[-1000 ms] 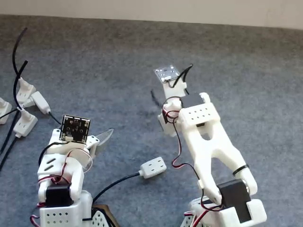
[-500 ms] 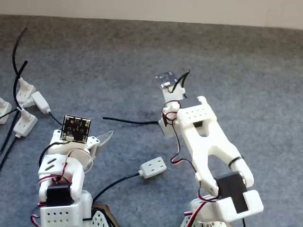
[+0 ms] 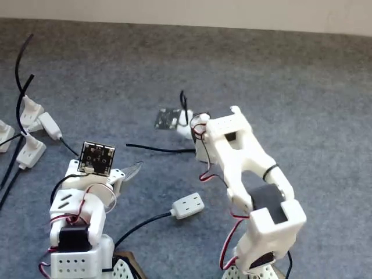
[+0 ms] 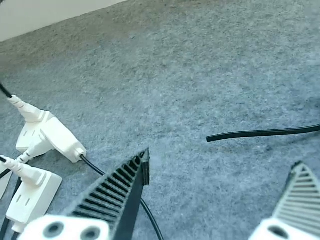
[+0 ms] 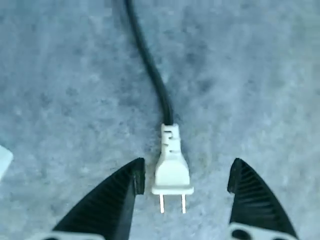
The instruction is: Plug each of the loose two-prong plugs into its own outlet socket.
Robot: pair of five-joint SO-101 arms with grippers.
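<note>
From above: loose socket (image 3: pixel 189 205) at 6 o'clock on the carpet (image 3: pixel 302 87), more sockets (image 3: pixel 32 125) at 9 o'clock. On the left wrist: left gripper (image 4: pixel 222 157) spread wide, grasping nothing, near a cord (image 4: pixel 260 132) end. On the right wrist: right gripper (image 5: pixel 187 162) released, straddling the plug (image 5: pixel 171 170) without touching, prongs toward the wrist.

Left tool (image 4: pixel 221 159) agape — right tool (image 5: pixel 188 162) too.

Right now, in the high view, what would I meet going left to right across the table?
Outlet cluster → left arm → loose outlet → right arm.
</note>
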